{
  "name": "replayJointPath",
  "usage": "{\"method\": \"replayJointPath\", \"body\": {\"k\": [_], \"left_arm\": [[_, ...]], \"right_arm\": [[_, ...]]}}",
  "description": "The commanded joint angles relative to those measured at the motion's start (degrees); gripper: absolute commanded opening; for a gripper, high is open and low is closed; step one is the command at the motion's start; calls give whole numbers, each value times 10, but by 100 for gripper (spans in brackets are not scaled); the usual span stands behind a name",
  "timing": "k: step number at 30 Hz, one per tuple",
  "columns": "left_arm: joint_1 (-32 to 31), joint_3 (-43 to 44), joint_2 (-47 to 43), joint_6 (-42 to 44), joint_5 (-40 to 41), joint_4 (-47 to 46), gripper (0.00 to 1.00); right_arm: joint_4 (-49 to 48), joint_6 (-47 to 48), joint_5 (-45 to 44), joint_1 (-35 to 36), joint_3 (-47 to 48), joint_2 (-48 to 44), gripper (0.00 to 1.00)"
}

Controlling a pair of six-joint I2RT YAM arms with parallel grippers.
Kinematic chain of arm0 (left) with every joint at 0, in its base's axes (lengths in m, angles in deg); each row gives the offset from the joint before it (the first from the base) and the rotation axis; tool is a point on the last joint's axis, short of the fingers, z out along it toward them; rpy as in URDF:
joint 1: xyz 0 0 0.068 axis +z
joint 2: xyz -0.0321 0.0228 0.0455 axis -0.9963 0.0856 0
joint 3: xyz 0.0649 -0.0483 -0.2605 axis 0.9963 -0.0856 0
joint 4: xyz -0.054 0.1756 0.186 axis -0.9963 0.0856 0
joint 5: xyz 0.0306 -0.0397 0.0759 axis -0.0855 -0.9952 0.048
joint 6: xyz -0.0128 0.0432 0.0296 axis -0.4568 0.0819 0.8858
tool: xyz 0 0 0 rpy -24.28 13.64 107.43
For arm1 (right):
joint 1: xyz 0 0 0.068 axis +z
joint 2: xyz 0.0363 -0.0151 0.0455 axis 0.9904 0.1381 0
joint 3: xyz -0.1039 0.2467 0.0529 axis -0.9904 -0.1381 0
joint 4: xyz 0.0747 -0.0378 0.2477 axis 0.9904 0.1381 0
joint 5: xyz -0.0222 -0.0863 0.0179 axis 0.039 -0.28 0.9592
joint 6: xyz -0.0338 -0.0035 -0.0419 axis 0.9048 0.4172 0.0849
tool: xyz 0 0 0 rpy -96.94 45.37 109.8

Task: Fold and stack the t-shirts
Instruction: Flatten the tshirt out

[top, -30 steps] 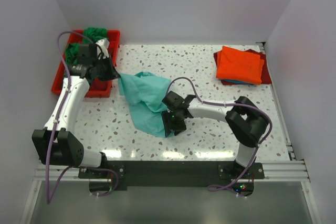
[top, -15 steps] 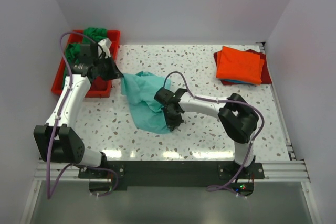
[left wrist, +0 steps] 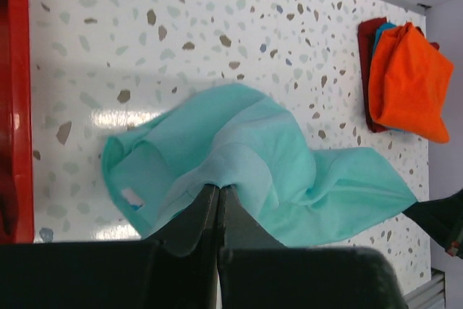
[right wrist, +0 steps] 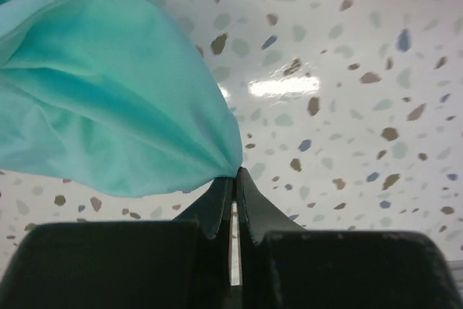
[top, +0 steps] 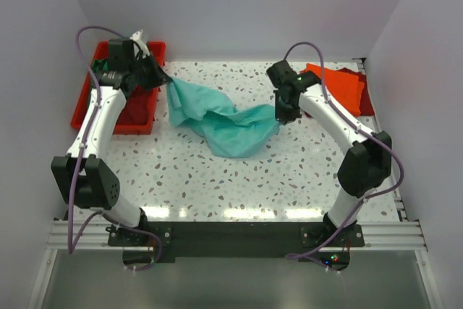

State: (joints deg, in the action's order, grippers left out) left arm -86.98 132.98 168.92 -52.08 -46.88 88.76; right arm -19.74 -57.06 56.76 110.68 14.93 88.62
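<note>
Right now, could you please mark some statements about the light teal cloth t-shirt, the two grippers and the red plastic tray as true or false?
1. The left gripper and right gripper are both shut on the light teal cloth t-shirt. True.
2. That t-shirt lies folded flat. False: it is bunched, stretched between them.
3. The bright orange folded t-shirt lies at the far right. True.
4. The red plastic tray sits on the right side. False: it is far left.
</note>
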Motion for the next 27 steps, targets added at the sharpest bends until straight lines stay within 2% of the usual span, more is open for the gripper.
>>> {"method": "replayJointPath", "body": {"k": [1,5,8,10,12,15,19,20,22,27], "left_arm": [[7,112,49,-5,2,-27,0],[16,234,111,-8,-7,-10,0],[36,315,162,-42,-89,-27,0],[40,364,185,-53,-117,-31,0],[41,373,181,-58,-127,-51,0],[48,310,120,-66,-140,-135,0],[74,155,-2,-107,-132,-267,0],[78,138,-14,-127,-133,-298,0],[83,107,-43,-132,-132,-310,0],[84,76,-101,-109,-81,-289,0]], "right_arm": [[38,53,-67,-23,99,12,0],[57,56,-75,-43,215,56,0],[70,52,-79,-46,303,83,0],[70,50,-85,-48,350,90,0],[73,49,-89,-51,379,88,0],[51,48,-102,-51,395,50,0],[-78,48,-107,-52,277,-71,0],[-96,47,-108,-51,258,-113,0],[-128,46,-109,-51,219,-144,0],[-139,42,-125,-51,193,-214,0]]}}
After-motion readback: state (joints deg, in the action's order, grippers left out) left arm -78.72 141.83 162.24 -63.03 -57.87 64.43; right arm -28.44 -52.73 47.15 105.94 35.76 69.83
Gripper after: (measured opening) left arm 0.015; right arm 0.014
